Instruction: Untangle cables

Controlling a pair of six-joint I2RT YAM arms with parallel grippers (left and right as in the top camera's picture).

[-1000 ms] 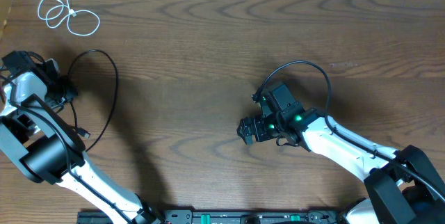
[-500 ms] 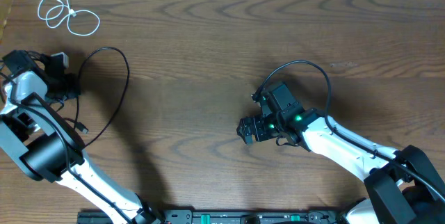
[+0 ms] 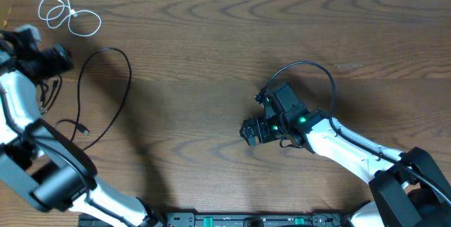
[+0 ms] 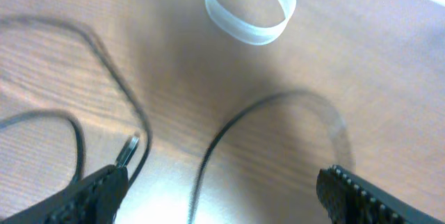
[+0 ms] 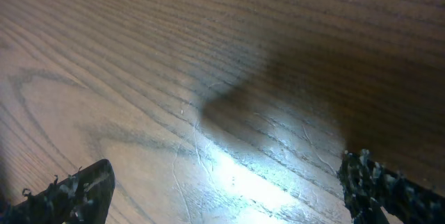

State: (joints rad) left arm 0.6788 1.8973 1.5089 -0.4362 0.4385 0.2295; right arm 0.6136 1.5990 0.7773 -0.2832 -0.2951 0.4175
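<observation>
Hovering by the left edge of the table (image 3: pixel 211 44), left pincer (image 4: pixel 222 182) stood released, seemingly clear of black cable (image 3: pixel 129 72) | white cable (image 3: pixel 69 14) lay coiled near far corner | right pincer (image 5: pixel 229 182) gaped empty mid-table.

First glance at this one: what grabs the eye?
The white cable, coiled bright against the dark wood at the far left corner of the table. Nearer, a black cable sweeps a wide loop beside the open left pincer; the right pincer hangs open over bare wood mid-table.
</observation>
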